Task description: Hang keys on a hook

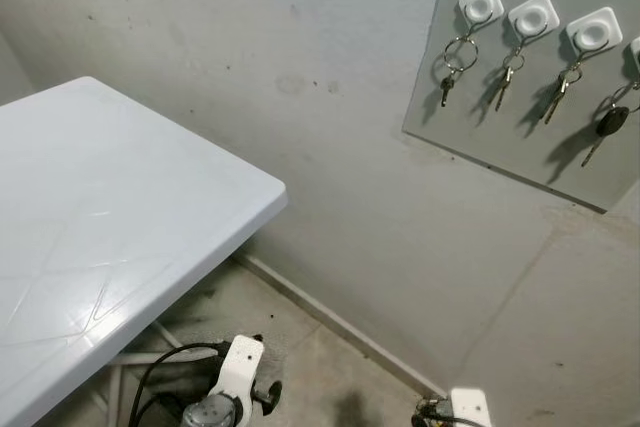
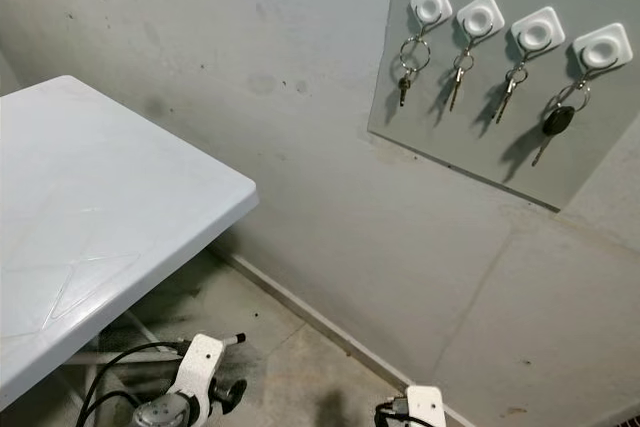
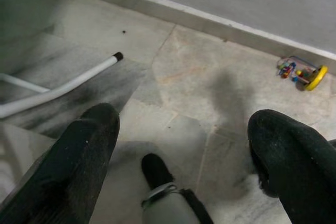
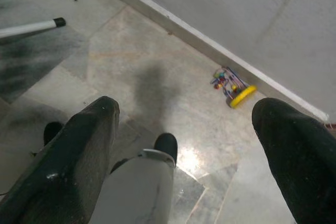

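Grey plastered wall (image 1: 300, 147) is seen ahead, meeting a pale stone floor (image 3: 210, 77) along a light skirting strip (image 3: 210, 22). A grey board (image 2: 480, 137) is fixed to the wall at the upper right, and four white square hooks are set in a row along its upper edge. Keys are hung from each: a small bunch on a ring (image 2: 408, 67) under the first hook (image 2: 431, 5), a single key (image 2: 457, 82) under the second hook (image 2: 479, 17), another key (image 2: 507, 95) under the third hook (image 2: 537, 31), and a black-headed key (image 2: 556, 122) under the fourth hook (image 2: 603, 48), nearest the board's right edge.

At the left, a white desk (image 1: 110, 237) is seen with its rounded corner turned toward the wall; one white tubular leg with a black foot (image 3: 79, 80) rests on the floor beneath it.

Both arms are held well above the floor. The left gripper (image 3: 184, 150) is pointed at the floor with its jaws spread wide and nothing between them. The right gripper (image 4: 184, 145) is likewise aimed down, jaws parted and empty. A small toy with a yellow base (image 4: 233, 87) lies on the floor close to the skirting strip
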Tool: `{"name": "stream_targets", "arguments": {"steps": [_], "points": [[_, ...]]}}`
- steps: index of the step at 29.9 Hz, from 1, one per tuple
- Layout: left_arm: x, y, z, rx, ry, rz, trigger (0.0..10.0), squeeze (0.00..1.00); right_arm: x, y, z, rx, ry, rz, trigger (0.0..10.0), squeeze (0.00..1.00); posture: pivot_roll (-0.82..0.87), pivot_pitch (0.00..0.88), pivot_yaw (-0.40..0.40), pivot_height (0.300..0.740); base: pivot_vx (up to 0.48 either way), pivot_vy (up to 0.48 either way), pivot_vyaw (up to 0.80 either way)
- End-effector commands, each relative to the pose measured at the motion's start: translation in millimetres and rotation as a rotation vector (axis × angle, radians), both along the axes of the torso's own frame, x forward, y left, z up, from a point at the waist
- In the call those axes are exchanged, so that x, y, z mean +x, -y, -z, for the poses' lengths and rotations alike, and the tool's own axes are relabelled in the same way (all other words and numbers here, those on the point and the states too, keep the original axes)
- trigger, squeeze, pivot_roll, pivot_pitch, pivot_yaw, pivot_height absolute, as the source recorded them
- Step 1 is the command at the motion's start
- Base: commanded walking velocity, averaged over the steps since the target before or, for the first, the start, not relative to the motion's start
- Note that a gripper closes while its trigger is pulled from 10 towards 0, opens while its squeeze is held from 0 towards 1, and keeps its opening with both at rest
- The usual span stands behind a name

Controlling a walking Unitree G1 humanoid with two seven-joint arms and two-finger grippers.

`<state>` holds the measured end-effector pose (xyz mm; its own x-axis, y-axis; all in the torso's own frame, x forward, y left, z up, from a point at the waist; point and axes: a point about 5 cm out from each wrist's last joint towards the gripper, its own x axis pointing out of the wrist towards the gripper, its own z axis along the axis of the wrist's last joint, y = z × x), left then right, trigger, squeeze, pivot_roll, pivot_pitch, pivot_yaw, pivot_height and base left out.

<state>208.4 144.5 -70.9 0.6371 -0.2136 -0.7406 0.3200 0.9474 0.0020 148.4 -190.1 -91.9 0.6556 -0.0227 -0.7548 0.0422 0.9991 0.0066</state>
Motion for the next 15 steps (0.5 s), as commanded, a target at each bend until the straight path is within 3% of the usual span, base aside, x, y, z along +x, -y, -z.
{"name": "stream_targets", "arguments": {"steps": [1, 4, 9, 15], "points": [[-5.2, -5.7, 3, 0.018, -0.020, 0.004, 10.0, 0.00, -12.3, 3.8, 5, -0.010, -0.054, 0.029, 10.0, 0.00, -0.04, 0.000, 0.027, 0.740, 0.000, 0.000, 0.00], [-8.8, -10.4, 5, 0.028, -0.028, -0.001, 10.0, 0.00, -26.2, 3.4, 10, -0.008, -0.100, 0.030, 10.0, 0.00, -0.04, 0.000, 0.030, 0.740, 0.000, 0.000, 0.00], [-7.4, -12.2, 4, 0.027, -0.022, -0.019, 10.0, 0.00, -28.3, 2.2, 11, -0.002, -0.112, 0.043, 10.0, 0.00, -0.05, 0.000, 0.031, 0.740, 0.000, 0.000, 0.00], [-2.5, -7.8, 1, 0.018, -0.010, -0.015, 10.0, 0.00, -22.8, -0.7, 10, 0.000, -0.106, 0.040, 10.0, 0.00, -0.05, 0.000, 0.030, 0.740, 0.000, 0.000, -0.70]]}}
